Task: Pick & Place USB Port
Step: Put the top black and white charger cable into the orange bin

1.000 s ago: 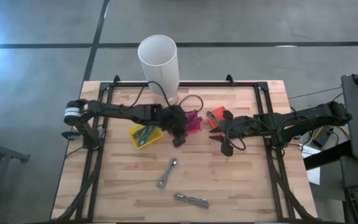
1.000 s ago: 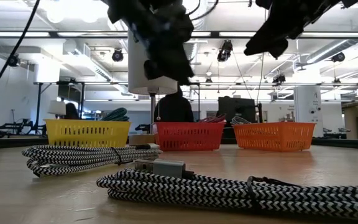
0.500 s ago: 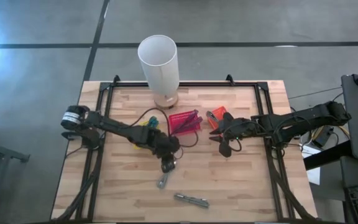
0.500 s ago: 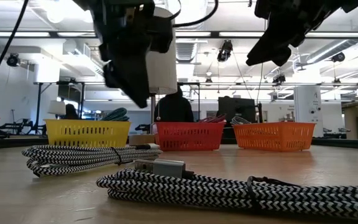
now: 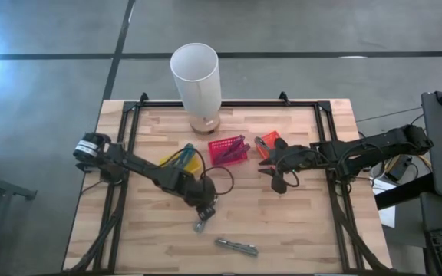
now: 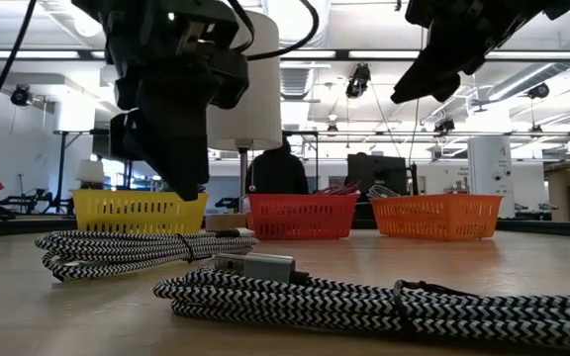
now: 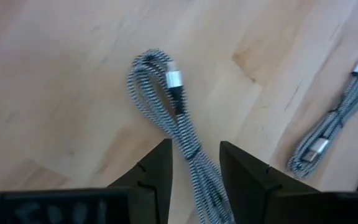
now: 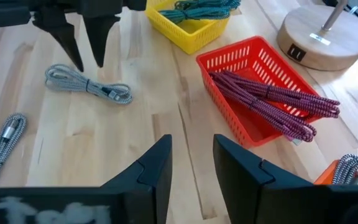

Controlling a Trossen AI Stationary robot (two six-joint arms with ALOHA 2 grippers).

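Observation:
A black-and-white braided USB cable (image 7: 166, 93) lies coiled in a long bundle on the wooden table; it also shows in the high view (image 5: 200, 225) and the right wrist view (image 8: 89, 87). My left gripper (image 5: 203, 208) is open and hangs just above it without touching, and the bundle runs between the fingers in the left wrist view (image 7: 194, 146). A second braided cable (image 5: 236, 247) lies nearer the table's near edge. My right gripper (image 5: 277, 184) is open and empty, raised over the table beside the orange basket (image 5: 267, 144).
A yellow basket (image 5: 181, 162) holds green cables, a red basket (image 8: 260, 93) holds purple cables, and the orange basket holds a grey cable. A white lamp (image 5: 196, 77) stands at the far edge. Bare wood lies around the two braided cables.
My left gripper has gone from over the red basket toward the table's near edge and down, and now hangs over the braided cable.

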